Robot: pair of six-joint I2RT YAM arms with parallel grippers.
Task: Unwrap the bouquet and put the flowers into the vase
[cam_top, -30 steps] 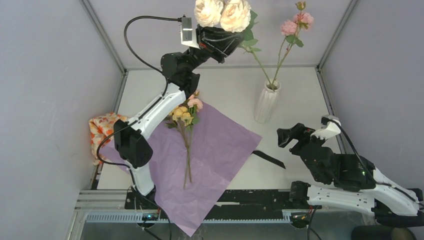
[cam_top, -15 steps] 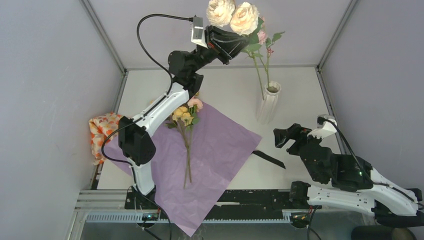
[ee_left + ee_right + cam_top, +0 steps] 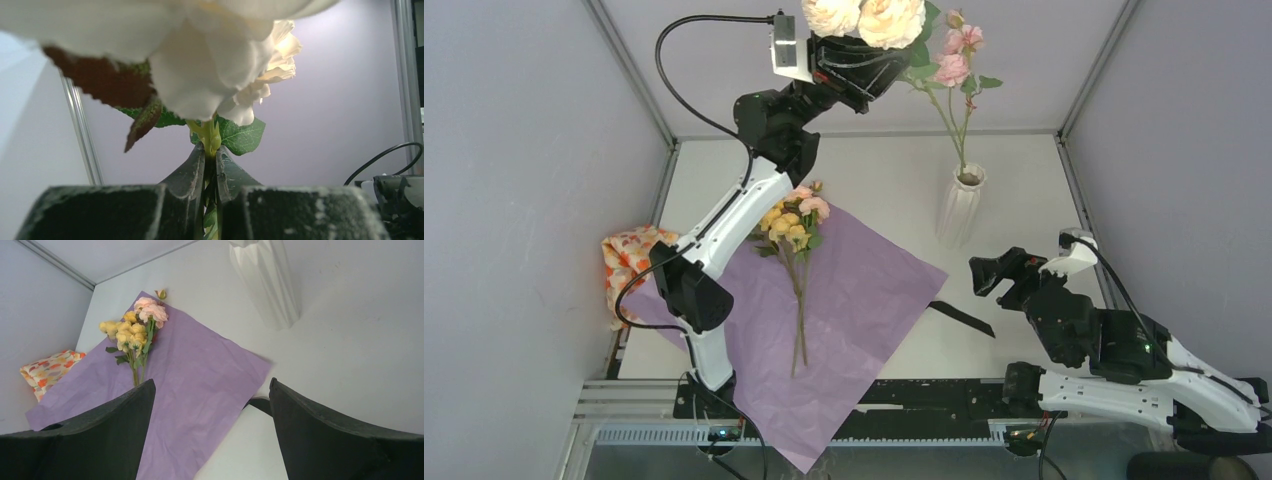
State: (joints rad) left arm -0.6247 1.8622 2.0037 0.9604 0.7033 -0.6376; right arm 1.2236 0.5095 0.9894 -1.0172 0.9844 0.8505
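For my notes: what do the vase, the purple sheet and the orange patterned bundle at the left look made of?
Vase: probably ceramic, possibly plastic. It is white, rigid and matte, with faceted ribs that shade softly.
Purple sheet: thin matte paper, going by the fine crinkles and crisp straight edges.
Orange patterned bundle: looks like printed fabric, lying in soft rumpled folds.
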